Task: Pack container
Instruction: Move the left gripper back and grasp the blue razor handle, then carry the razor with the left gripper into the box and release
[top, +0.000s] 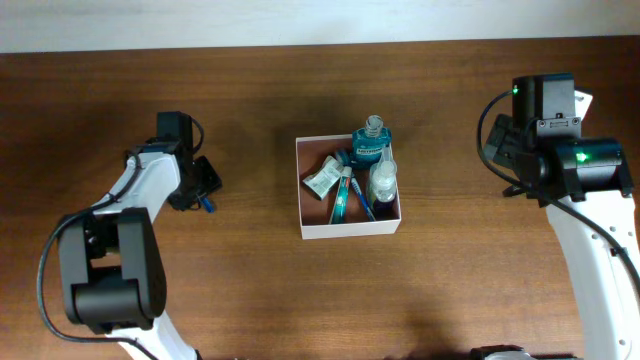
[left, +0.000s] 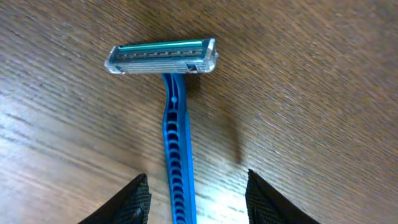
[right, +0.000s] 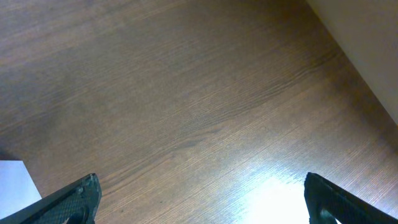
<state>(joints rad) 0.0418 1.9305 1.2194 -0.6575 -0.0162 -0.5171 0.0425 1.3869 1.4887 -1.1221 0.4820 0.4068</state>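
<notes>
The desk (left: 298, 74) is smooth, dark wood grain with a soft sheen. The razor (left: 173, 130) has a ribbed blue plastic handle and a clear, glossy plastic head. The container (top: 345, 231) has walls that look like matt white card.

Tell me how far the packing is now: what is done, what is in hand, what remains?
Done: the container holds a blue bottle, a clear bottle and a packet. In hand: nothing yet; the open left gripper straddles the handle of the blue razor on the table. Left: grasp the razor and put it in. The right gripper hangs open.
</notes>
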